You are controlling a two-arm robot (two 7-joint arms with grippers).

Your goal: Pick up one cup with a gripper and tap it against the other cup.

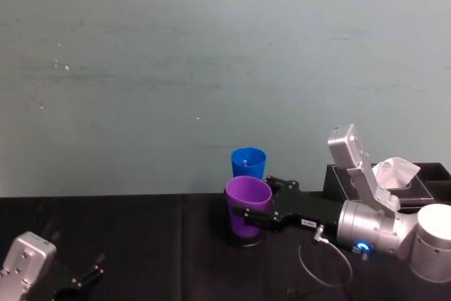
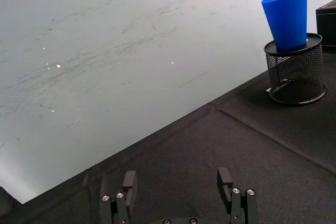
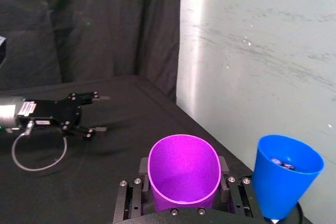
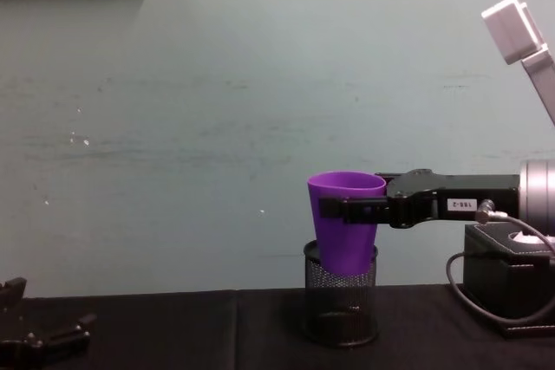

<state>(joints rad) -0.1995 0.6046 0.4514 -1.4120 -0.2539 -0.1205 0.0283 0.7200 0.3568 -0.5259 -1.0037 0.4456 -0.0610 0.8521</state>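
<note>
- Right gripper [image 3: 184, 166]: reaches in from the right and is clamped on the purple cup [image 4: 345, 236] just below its rim, one finger on each side of the wall.
- Purple cup: upright, mouth up, held clear of the black-covered table [image 2: 236, 145] near the middle of the scene, at roughly the blue cup's height.
- Blue cup [image 3: 286, 177]: upright, its base seated on top of an upturned black mesh pen holder [image 2: 294, 74]. The holder stands on the table by the far wall, just beyond the purple cup.
- Relation of the cups: just beside each other. The right wrist view shows a gap between the two rims, with a gripper finger in it. No contact noted.
- Left gripper [image 2: 177, 182]: low at the near left over the cloth, fingers spread wide, holding nothing, well apart from both cups.
- Progress, in my judgement: the pick-up is done and the purple cup is alongside its target. The tap itself is outstanding, a short sideways move of the purple cup onto the blue wall. A light touch is advised, since the blue cup merely perches on the holder and could tip off.
- Markings: a small white label [image 4: 460, 204] on the right gripper's body carries dark characters, too small to read with confidence. A blue light [image 1: 361, 247] shows on the right arm's ring. No brand or writing seen on either cup or on the holder.
</note>
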